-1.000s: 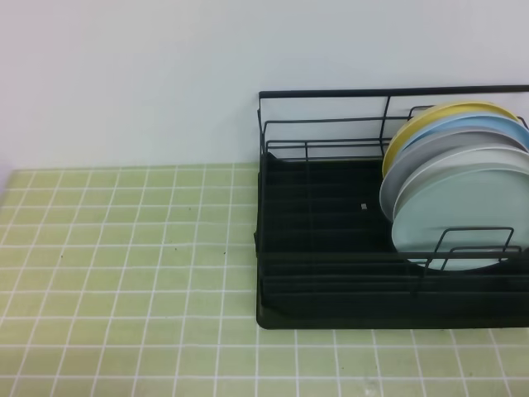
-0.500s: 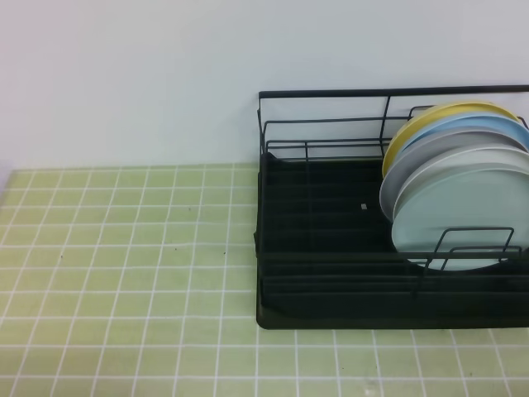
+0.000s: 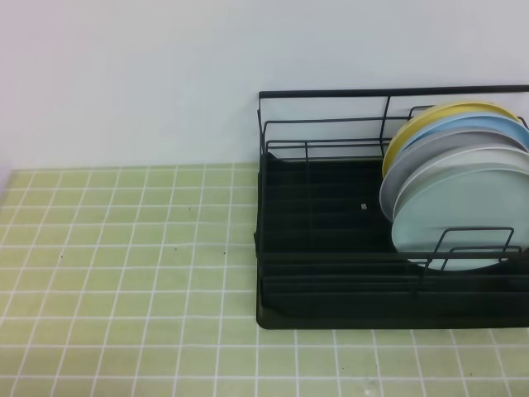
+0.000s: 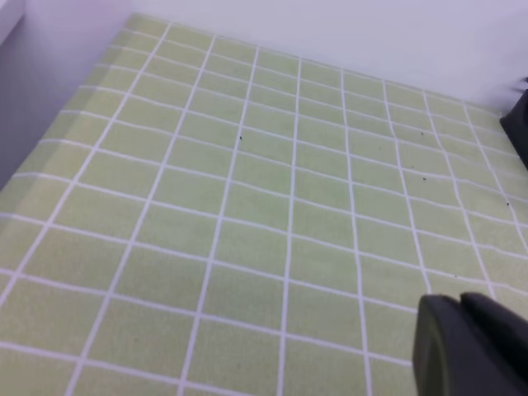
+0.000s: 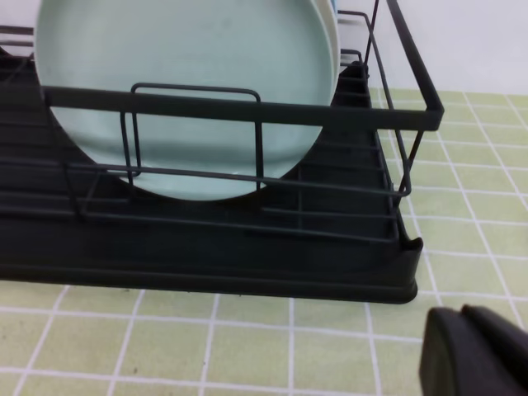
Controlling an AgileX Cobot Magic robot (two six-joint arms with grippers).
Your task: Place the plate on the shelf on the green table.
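From the overhead cam I've got bare green table (image 3: 124,273) filling everything from 9 to 6 o'clock. My left gripper (image 4: 474,346) sits at 5 o'clock in its wrist view, fingers fully closed, holding nothing. Over at 3 o'clock the shelf (image 3: 331,273) holds a leaning stack, the plate (image 3: 459,217) frontmost. Right gripper (image 5: 474,355), also clamped together and empty, hangs just in front of the rack.

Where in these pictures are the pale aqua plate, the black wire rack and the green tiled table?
pale aqua plate (image 3: 463,217), exterior high view, on its front face.
black wire rack (image 3: 322,310), exterior high view, on the tray's front wall.
green tiled table (image 3: 124,273), exterior high view, on bare tiles.
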